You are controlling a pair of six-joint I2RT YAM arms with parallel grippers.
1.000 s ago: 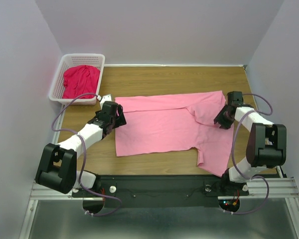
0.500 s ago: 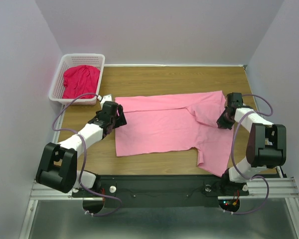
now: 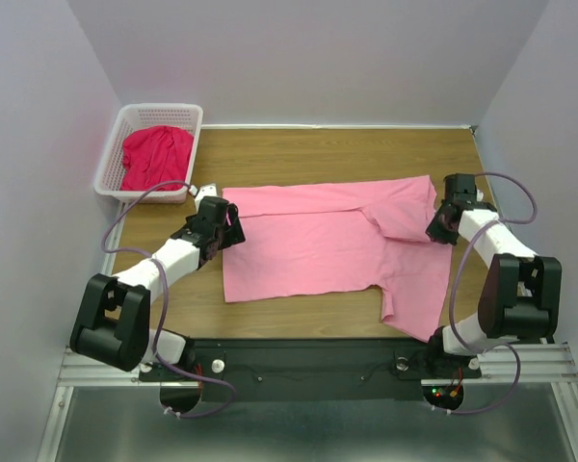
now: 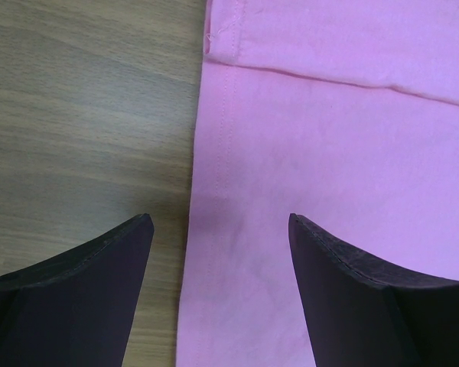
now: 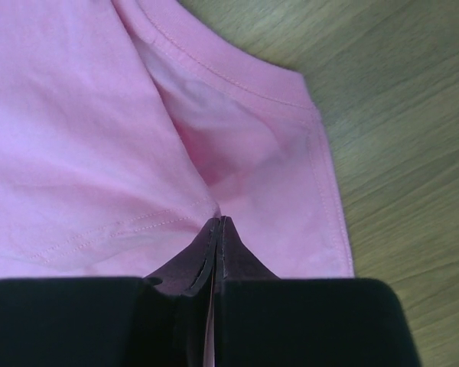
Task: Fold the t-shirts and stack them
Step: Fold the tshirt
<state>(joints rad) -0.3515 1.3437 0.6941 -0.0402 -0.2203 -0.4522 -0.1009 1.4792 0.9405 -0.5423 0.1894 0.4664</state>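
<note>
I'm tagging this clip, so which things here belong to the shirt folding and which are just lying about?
Job: pink t-shirt, spread on the table; red t-shirt, crumpled in the white basket; right gripper, shut on the pink t-shirt; left gripper, open over its edge.
Lying about: white basket; table.

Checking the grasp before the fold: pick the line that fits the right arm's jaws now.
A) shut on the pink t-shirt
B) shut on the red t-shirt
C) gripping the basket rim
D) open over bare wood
A: the right gripper has its jaws closed, and the pink t-shirt puckers into their tips.
</note>
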